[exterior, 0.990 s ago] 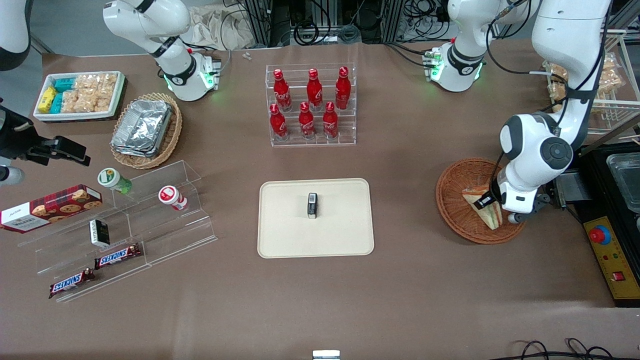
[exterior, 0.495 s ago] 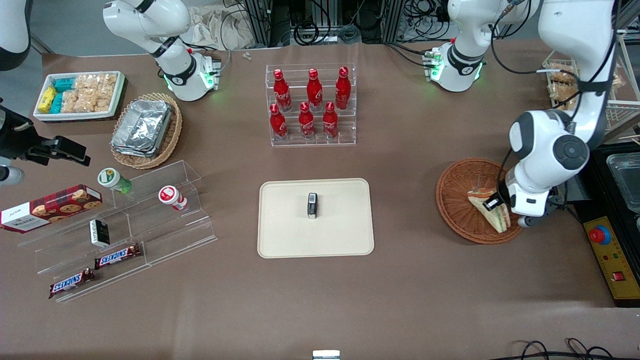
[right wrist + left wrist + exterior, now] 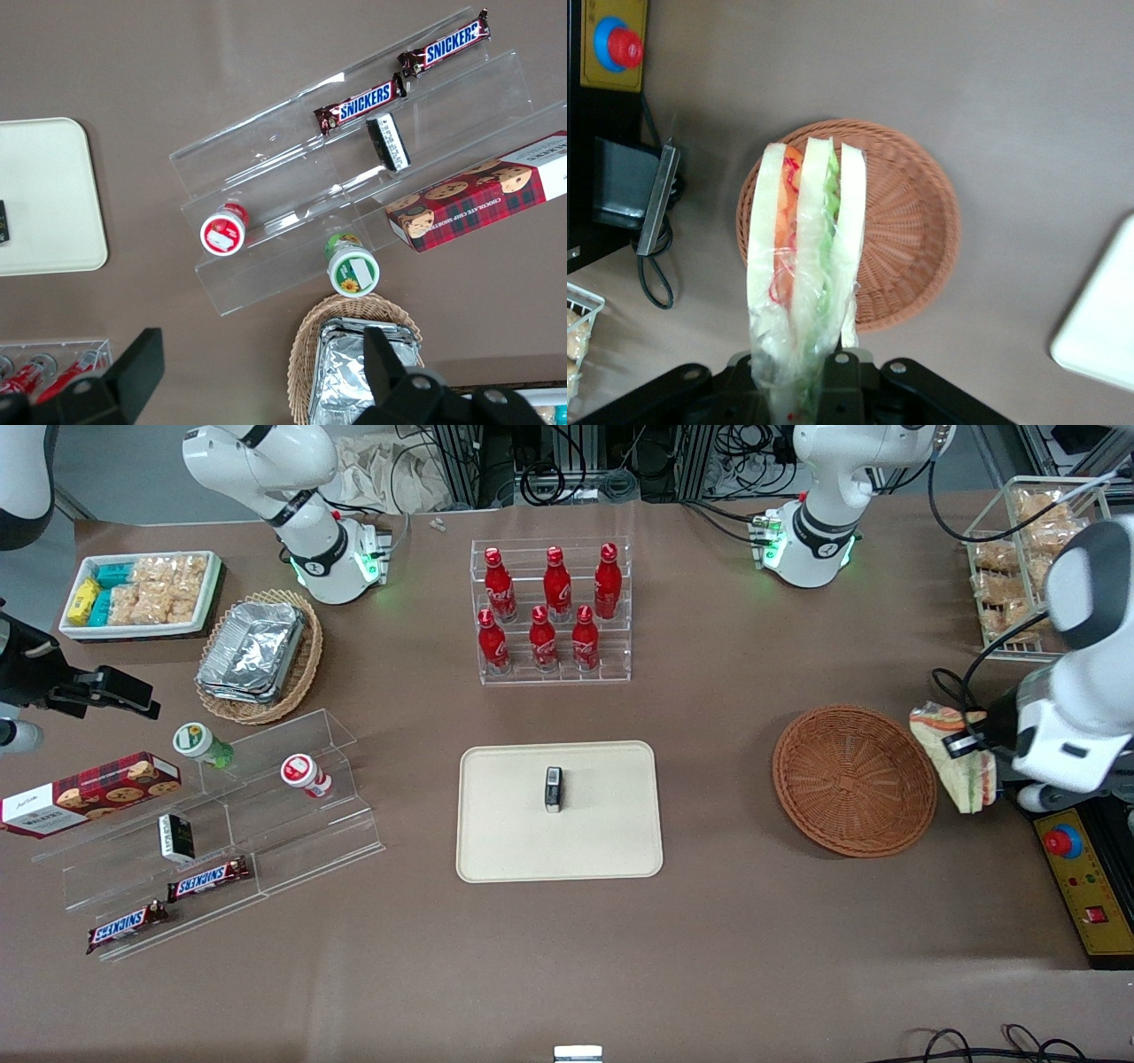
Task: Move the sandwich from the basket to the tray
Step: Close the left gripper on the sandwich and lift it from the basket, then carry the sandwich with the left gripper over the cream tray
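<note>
The sandwich [image 3: 961, 766] is a clear-wrapped wedge of pale bread with green and orange filling, held in the air by my left gripper [image 3: 973, 746], beside the basket toward the working arm's end. The left wrist view shows the sandwich [image 3: 804, 257] with my gripper [image 3: 806, 390] shut on its wrapped end, above the basket [image 3: 904, 221]. The reddish-brown wicker basket [image 3: 854, 779] stands empty on the table. The beige tray [image 3: 602, 841] lies at the table's middle with a small dark packet [image 3: 553, 789] on it; its corner shows in the left wrist view [image 3: 1099, 332].
A yellow control box with a red button [image 3: 1081, 877] lies just under the held sandwich's side. A wire rack of snack bags [image 3: 1019, 567] stands farther from the camera. A cola bottle rack [image 3: 551, 611], a tan foil-container basket [image 3: 261, 654] and clear acrylic shelves [image 3: 230, 824] stand elsewhere.
My gripper has lifted the sandwich out of the basket and carried it up and sideways toward the working arm's end of the table. The basket now lies empty.
</note>
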Action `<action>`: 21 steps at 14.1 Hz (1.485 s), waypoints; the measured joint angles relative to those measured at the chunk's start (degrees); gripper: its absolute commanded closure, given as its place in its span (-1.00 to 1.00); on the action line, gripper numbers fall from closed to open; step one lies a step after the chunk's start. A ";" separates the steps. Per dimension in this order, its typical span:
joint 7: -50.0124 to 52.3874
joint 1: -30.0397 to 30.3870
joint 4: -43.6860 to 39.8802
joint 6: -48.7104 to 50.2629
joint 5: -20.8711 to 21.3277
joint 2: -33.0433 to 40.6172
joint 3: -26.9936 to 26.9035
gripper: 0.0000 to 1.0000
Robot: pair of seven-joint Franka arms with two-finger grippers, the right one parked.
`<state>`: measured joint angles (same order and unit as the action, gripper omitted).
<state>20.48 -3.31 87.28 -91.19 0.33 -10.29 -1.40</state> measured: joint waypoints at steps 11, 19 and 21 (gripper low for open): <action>14.57 -16.35 -20.17 -4.08 -2.29 -21.07 4.11 0.83; 17.27 -25.79 -21.64 -15.04 -2.22 -36.39 4.10 0.84; 17.36 -27.09 -21.61 -16.95 -2.22 -38.82 4.07 0.79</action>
<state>37.84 -30.39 65.67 -108.14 -1.89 -49.11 2.67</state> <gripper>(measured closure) 0.841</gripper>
